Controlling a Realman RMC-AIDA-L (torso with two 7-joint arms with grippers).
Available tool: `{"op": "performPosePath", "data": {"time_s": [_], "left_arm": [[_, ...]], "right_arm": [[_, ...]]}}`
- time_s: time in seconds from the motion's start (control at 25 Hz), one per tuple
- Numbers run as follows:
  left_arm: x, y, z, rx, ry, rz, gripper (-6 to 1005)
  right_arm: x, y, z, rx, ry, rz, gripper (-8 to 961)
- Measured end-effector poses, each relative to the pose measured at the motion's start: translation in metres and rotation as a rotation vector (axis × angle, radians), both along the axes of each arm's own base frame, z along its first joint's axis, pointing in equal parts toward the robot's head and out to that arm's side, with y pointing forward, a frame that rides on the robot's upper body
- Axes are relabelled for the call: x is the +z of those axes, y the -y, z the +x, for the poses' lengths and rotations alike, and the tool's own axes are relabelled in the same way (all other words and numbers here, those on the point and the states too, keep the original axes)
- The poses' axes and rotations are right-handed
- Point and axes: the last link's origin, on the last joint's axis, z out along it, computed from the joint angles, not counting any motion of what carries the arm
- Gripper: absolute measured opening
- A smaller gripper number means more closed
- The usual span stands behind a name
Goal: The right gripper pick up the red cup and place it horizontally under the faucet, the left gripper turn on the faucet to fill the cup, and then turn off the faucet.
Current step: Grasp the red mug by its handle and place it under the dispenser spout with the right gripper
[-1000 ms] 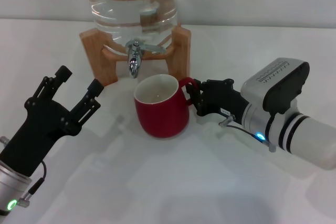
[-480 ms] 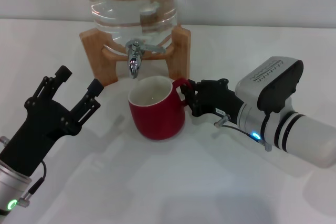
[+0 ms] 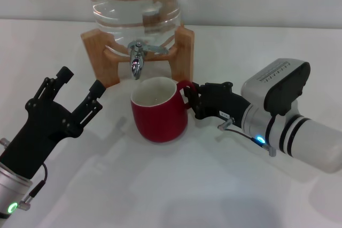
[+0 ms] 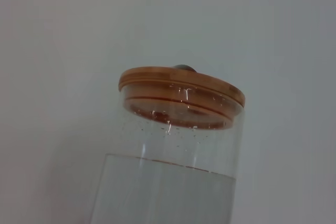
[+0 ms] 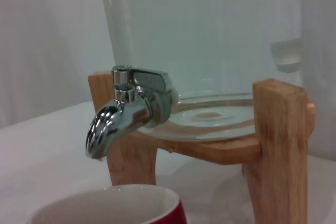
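Since a second ago, the red cup (image 3: 160,110) has been shifting toward the robot's left and a little away from the stand, and over the last half second it is barely moving at all. It is sitting upright on the white table (image 3: 176,185), its cream inside facing up, just in front of and below the spout of the faucet (image 3: 137,61). The right gripper (image 3: 192,100) is reaching in from the robot's right, low over the table, with its fingers closing on the cup's red loop handle; a blue light is glowing on the arm behind it.

The left gripper (image 3: 79,93) is hovering off to the robot's left, near the cup but apart from it and from the faucet, its two black fingers spreading wide with nothing between them, a green light showing on its arm.

The wooden stand (image 3: 181,52) is holding the clear water jug (image 3: 136,4) at the back of the table. Behind it a plain pale wall is running across the head view. The table surface is looking smooth and matte white, carrying soft shadows under the cup and arms.

In the left wrist view, the jug's wooden lid (image 4: 181,94) is showing against the pale wall. In the right wrist view, the chrome faucet (image 5: 123,111) is hanging just above the cup's rim (image 5: 110,205).
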Motion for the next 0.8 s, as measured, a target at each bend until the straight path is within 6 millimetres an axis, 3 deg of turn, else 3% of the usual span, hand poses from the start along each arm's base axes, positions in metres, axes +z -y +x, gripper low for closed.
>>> {"op": "performPosePath", "data": {"time_s": [0.52, 0.8], "left_arm": [[0.001, -0.001, 0.001, -0.003, 0.001, 0.003, 860], [0.001, -0.001, 0.001, -0.004, 0.002, 0.004, 860]], "right_arm": [[-0.003, 0.009, 0.008, -0.022, -0.007, -0.012, 115], [-0.007, 0.01, -0.004, 0.02, -0.004, -0.035, 114]]}}
